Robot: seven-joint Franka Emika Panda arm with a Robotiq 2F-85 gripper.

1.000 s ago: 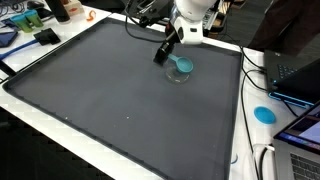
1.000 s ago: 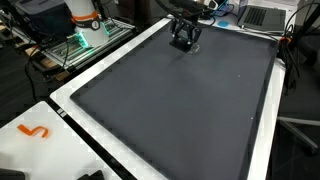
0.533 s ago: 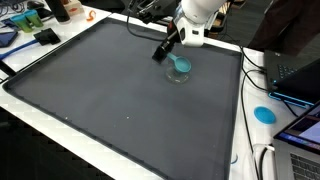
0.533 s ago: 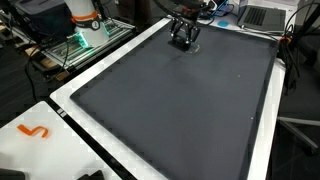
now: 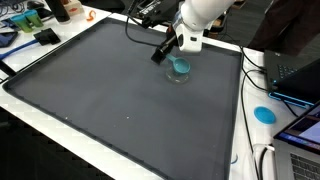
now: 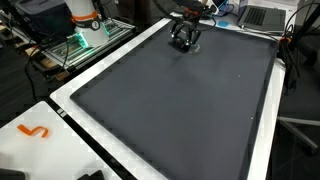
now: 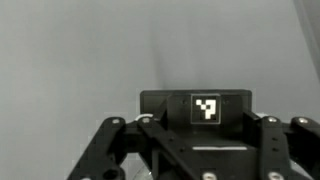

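Note:
A small teal cup-like object [image 5: 180, 68] is held up over a clear bowl on the dark grey mat [image 5: 110, 95] near its far edge. My gripper [image 5: 175, 57] hangs just above and beside it, and holds it by its handle. In an exterior view the gripper [image 6: 184, 43] shows its fingers spread apart, with nothing seen between them, and the cup is hidden behind it. The wrist view shows the gripper body with a black-and-white marker tag [image 7: 206, 108] and blurred grey mat beyond. The fingertips show in that view.
A blue round disc [image 5: 264, 113] lies on the white border beside laptops [image 5: 295, 78] and cables. Tools and boxes [image 5: 35, 25] crowd one corner. An orange piece [image 6: 35, 132] lies on the white table. Equipment with a green light [image 6: 85, 32] stands beyond the mat.
The arm's upper links have leaned over a little. The gripper has moved slightly sideways and stays by the teal cup, which has moved with it.

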